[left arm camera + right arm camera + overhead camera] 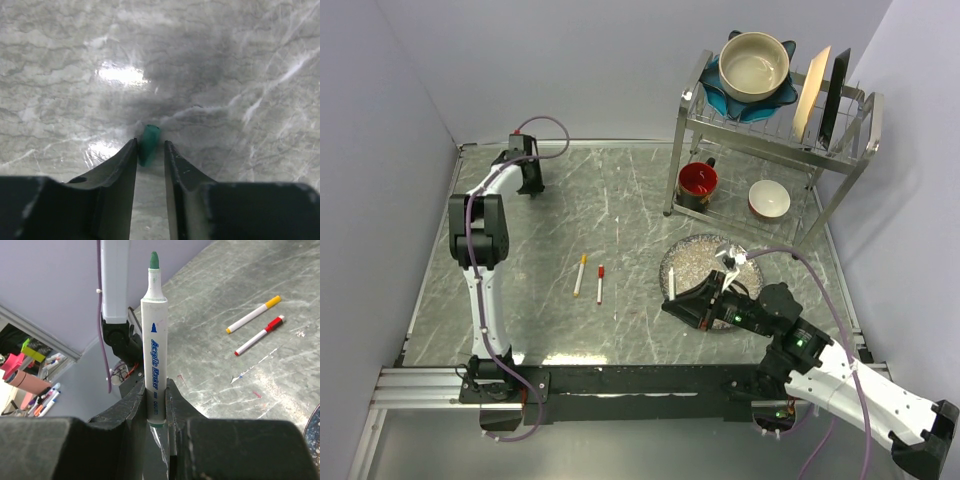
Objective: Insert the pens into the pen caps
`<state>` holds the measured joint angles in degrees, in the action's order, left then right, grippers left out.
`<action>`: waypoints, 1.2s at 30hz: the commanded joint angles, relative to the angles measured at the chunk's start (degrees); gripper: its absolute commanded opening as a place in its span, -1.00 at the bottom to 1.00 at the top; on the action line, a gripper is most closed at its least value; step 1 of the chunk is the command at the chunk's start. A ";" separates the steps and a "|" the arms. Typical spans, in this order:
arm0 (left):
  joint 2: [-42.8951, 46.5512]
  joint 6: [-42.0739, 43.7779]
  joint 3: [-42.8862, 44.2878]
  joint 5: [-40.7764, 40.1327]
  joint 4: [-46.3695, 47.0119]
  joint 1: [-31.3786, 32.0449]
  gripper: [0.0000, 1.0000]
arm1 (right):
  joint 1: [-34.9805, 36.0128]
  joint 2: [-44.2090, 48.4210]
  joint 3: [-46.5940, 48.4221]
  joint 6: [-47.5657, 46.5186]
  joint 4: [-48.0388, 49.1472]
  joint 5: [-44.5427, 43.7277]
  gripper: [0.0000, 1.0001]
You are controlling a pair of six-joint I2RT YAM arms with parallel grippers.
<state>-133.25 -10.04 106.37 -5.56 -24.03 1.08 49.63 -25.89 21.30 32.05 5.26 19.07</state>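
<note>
My right gripper [674, 303] is shut on the lower barrel of a white pen [672, 283] and holds it upright with its bare green tip up; both show in the right wrist view, the gripper [155, 387] and the pen [154, 335]. My left gripper [531, 188] is low over the far left of the table. In its wrist view the jaws [150, 143] stand narrow round the dark green cap [148, 148], which touches the left finger. A yellow-capped pen [580, 273] [252, 315] and a red-capped pen [600, 284] [260, 335] lie side by side mid-table.
A round glittery plate [695, 258] lies under my right gripper. A metal dish rack [685, 150] at the back right holds a bowl [755, 62], upright plates, a red mug [698, 182] and a small bowl [769, 198]. Walls close the left and back.
</note>
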 commanded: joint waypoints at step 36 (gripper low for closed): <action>-9.48 -5.16 10.36 -10.78 -11.21 2.17 -0.46 | 0.21 3.83 2.08 -1.47 -0.34 -0.44 -1.00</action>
<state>-139.24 -14.74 116.81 -16.01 -30.57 3.01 49.63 -21.93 21.43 31.00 2.42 18.90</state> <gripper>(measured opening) 0.311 0.220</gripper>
